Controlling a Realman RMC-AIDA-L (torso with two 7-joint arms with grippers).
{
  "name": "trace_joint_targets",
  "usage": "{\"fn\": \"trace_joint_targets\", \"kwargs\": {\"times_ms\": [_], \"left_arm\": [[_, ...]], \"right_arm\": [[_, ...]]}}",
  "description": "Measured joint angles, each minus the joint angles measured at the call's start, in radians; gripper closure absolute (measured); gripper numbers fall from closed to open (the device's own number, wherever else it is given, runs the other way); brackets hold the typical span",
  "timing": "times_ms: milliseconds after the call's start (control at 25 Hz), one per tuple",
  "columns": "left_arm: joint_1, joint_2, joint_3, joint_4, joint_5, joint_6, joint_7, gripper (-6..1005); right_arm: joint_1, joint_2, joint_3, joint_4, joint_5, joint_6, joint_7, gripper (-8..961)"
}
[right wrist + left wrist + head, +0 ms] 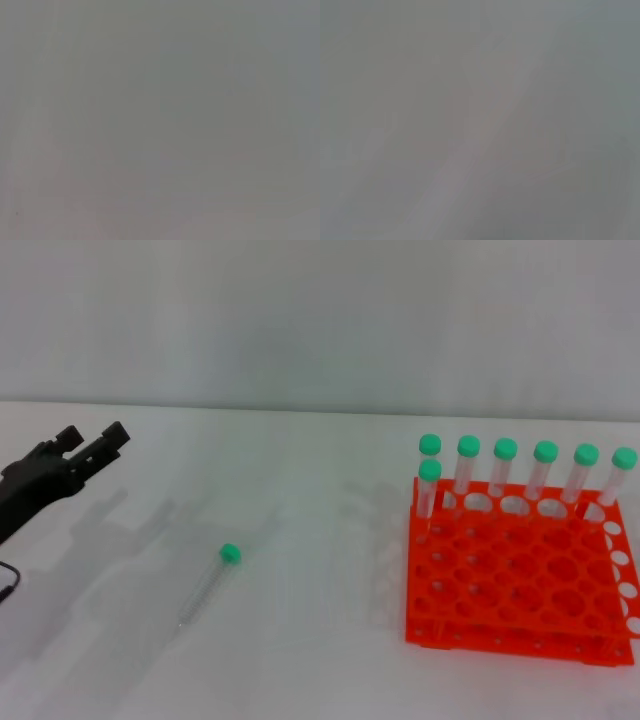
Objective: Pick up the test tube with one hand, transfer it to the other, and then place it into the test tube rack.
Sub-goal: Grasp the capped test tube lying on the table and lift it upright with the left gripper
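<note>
Test tube (208, 586) lay flat on the white table (300, 660), green cap pointing away from the robot, well left of the orange test tube rack (515, 575). Left gripper (98, 445) hovered nearer, up-left of it, fingers wide open, holding nothing; the right gripper was out of sight.

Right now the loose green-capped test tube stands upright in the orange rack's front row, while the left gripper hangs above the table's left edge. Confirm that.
Not quite. The test tube lies flat on the white table, left of the orange rack, not in it. The head view shows this. The left gripper does hang at the left edge.
</note>
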State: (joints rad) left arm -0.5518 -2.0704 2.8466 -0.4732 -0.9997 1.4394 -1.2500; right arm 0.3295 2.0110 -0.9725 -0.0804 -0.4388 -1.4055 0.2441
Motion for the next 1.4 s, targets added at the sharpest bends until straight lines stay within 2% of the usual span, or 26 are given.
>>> {"fn": "trace_joint_targets", "kwargs": {"times_ms": [320,440,600,920,1200,1400], "left_arm": [[-0.068,0.005,-0.001,-0.280,0.209,0.130,-0.357,108],[-0.105,0.012,-0.001,-0.377,0.328,0.168,-0.465,108],[-0.172,0.032,-0.001,-0.475,0.528,0.199,-0.590,108],[-0.333,0.070,0.000,-0.519,0.876,0.227,-0.720,109],[-0.471,0.079,0.000,-0.509,1.119,0.228,-0.736,109],[-0.554,0.066,0.001,-0.466,1.261,0.202,-0.780,110]], "right_arm": [[0.000,-0.001,0.000,-0.006,0.002,0.009,0.000,634],[0.000,-0.001,0.000,-0.008,0.007,0.009,-0.001,633],[-0.001,-0.002,0.000,-0.010,0.009,0.009,-0.001,633],[0.001,-0.002,0.000,-0.010,0.010,0.009,-0.002,631],[0.004,-0.001,0.000,-0.010,0.010,0.011,-0.003,630],[0.005,-0.002,0.000,-0.010,0.011,0.013,-0.003,629]]}}
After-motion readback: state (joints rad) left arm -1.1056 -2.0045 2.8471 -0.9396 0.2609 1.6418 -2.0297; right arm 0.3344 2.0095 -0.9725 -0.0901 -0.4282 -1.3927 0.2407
